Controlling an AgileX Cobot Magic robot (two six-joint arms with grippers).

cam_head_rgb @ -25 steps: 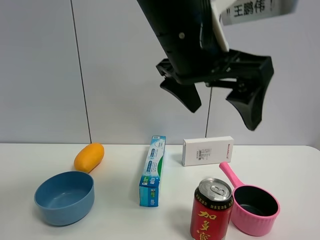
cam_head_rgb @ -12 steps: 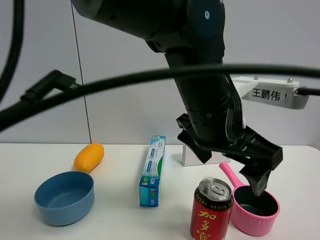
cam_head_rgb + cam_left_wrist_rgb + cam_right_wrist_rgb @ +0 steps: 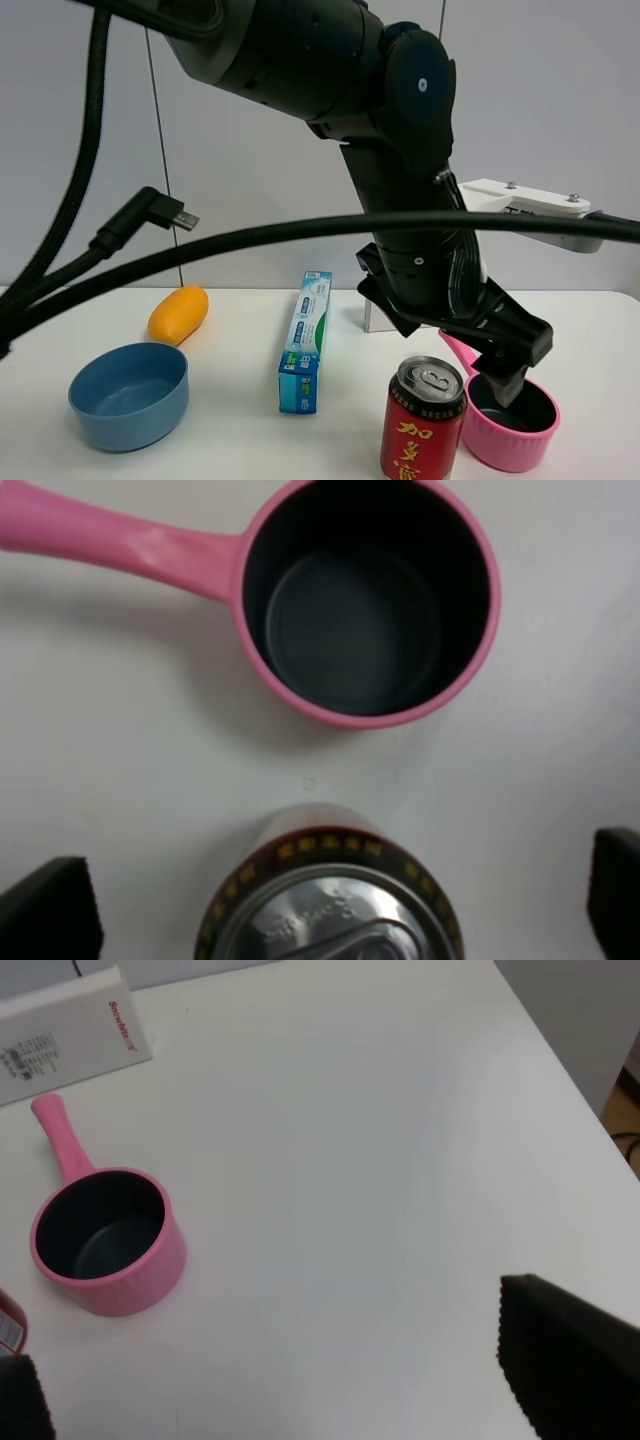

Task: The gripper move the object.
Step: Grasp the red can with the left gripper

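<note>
The red drink can (image 3: 423, 428) with yellow characters and a silver top stands upright at the table's front, right of centre. My left gripper (image 3: 452, 352), large and black with two thick fingers, hangs open just above it. In the left wrist view the can's top (image 3: 330, 910) lies between the two spread fingertips (image 3: 45, 910), which do not touch it. My right gripper (image 3: 290, 1390) is open and empty, high above the table's right part; the can's edge (image 3: 8, 1325) shows at that view's border. I cannot make it out in the exterior view.
A pink saucepan (image 3: 515, 422) stands close right of the can, also seen from both wrists (image 3: 370, 600) (image 3: 105, 1240). A toothpaste box (image 3: 307, 340), blue bowl (image 3: 128, 395) and orange fruit (image 3: 178, 313) lie to the left. A white box (image 3: 70, 1035) lies behind. The table's right edge (image 3: 560, 1070) is near.
The left gripper has come down from high above the table to just over the can, still open. The can and the other objects have not moved.
</note>
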